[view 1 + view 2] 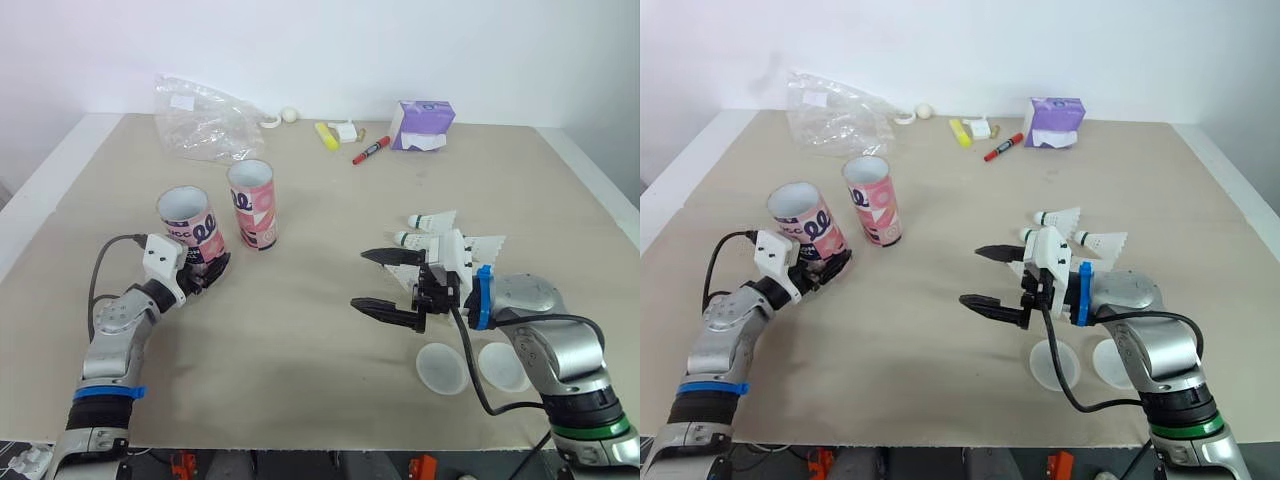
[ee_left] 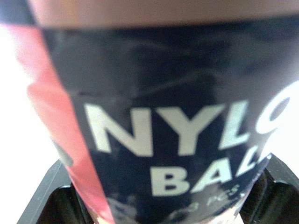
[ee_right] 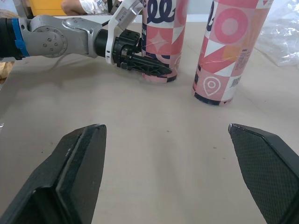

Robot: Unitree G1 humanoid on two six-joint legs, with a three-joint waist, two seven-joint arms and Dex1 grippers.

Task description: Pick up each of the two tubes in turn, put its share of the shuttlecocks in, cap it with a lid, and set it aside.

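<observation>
- Two pink tubes, both upright with open tops. The left tube point(image 1: 193, 232) has the left gripper point(image 1: 210, 272) clamped round its lower part, and the right tube point(image 1: 252, 205) stands just beside it.
- Two white lids lie flat on the table point(image 1: 300, 380), touching or nearly: left lid point(image 1: 440, 368), right lid point(image 1: 500, 366).
- I count at least four shuttlecocks point(image 1: 432, 220), partly hidden behind the right gripper point(image 1: 362, 280).
- That one's fingers are spread wide, holding nothing.

Your left gripper point(image 1: 212, 270) seems to clasp the nearer tube point(image 1: 190, 228) low down, the second tube point(image 1: 252, 203) just beside; your right gripper point(image 1: 385, 283) gapes wide near the shuttlecocks point(image 1: 440, 232) and two lids point(image 1: 441, 368).
</observation>
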